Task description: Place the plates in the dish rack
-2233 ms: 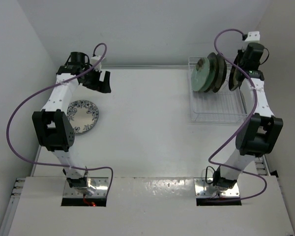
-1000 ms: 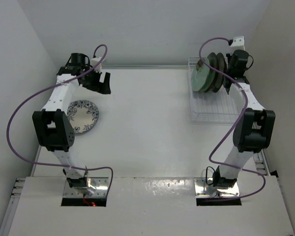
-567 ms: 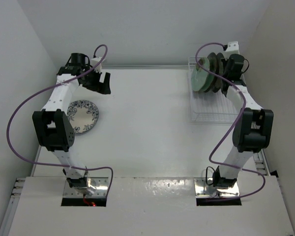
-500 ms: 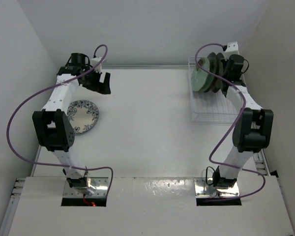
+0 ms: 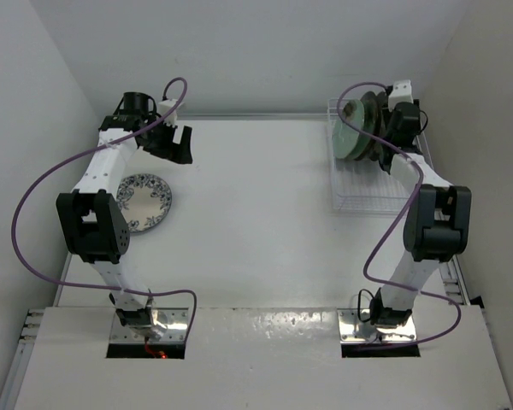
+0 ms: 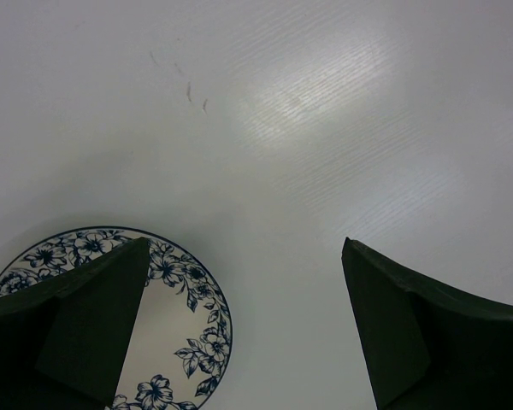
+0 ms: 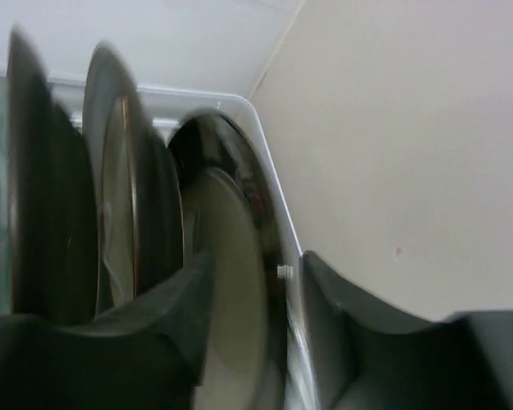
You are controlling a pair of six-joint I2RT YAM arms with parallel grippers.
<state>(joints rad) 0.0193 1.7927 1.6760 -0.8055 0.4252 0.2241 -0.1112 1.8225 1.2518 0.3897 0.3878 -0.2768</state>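
Note:
Several plates stand upright in the white wire dish rack at the back right, a mint green one in front. My right gripper reaches into the rack's right end. In the right wrist view its jaws stand apart around a cream plate with a dark rim, with a gap on the right side; the view is blurred. A white-blue floral plate lies flat on the table at the left. My left gripper hangs open beyond it, holding nothing; the floral plate shows by its left finger.
The rack's near half holds no plates. The side wall stands close to the right of the rack. Purple cables loop off both arms.
The right arm has swung left and brought the dark-rimmed plate into the rack beside the others. Its jaws have parted from the plate. The left arm has not moved.

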